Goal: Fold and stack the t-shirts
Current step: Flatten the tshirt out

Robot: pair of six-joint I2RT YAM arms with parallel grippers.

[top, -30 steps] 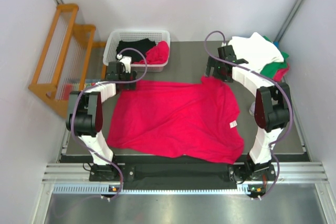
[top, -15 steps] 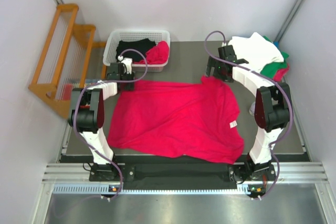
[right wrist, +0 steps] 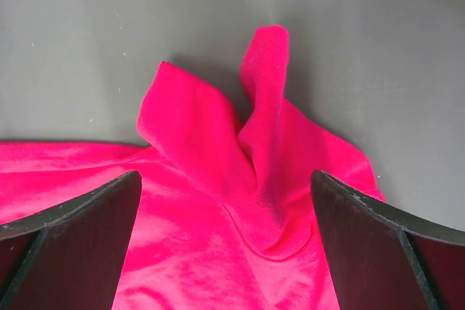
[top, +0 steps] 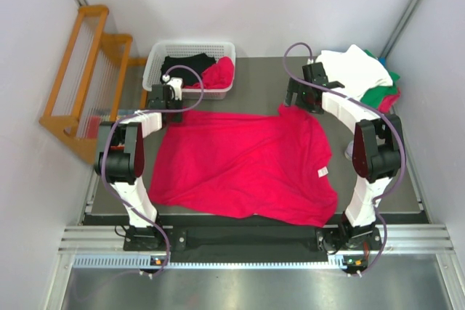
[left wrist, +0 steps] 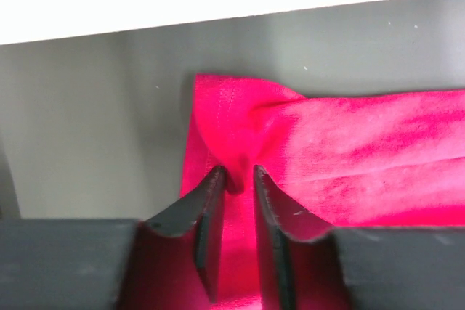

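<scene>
I am working the red t-shirt, which is lying spread flat on the table between both arms. I am pinching its far-left corner with the left gripper, jaws nearly together with a fold of cloth between them. I am holding the right gripper fully open astride the rumpled far-right corner, nothing gripped, so both corners can lift together for a fold.
</scene>
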